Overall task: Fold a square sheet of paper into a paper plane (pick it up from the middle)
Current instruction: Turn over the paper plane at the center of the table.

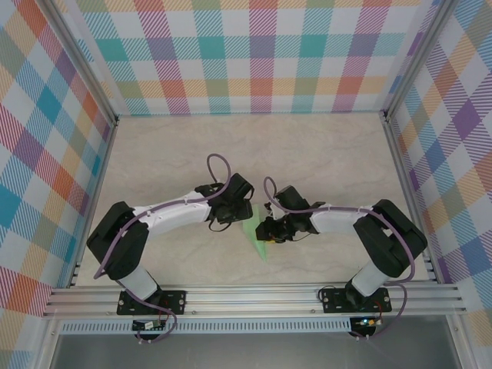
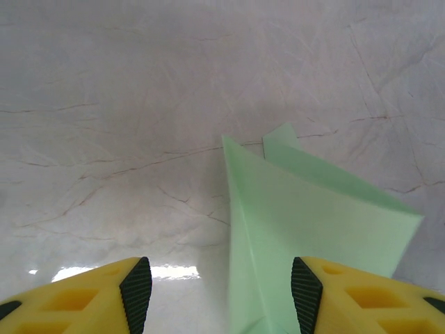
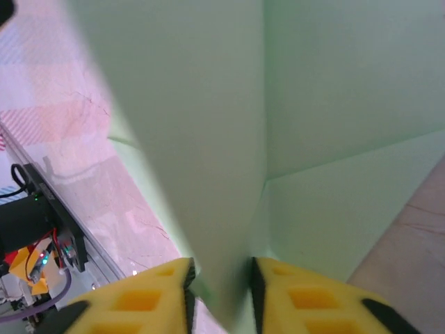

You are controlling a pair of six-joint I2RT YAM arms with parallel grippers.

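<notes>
The sheet of paper is pale mint green and folded to a pointed shape with raised flaps, lying between the two arms near the table's front middle. My left gripper is open just above the table; the paper lies inside its span, close to the right finger, with a point facing away. The left gripper sits at the paper's left edge. My right gripper is closed on an upright fold of the paper, which fills the narrow gap between its pads. That gripper is at the paper's right side.
A beige marbled table top is fenced by aluminium rails and checked cloth walls. Both arm bases stand at the near edge. Cables loop above each wrist.
</notes>
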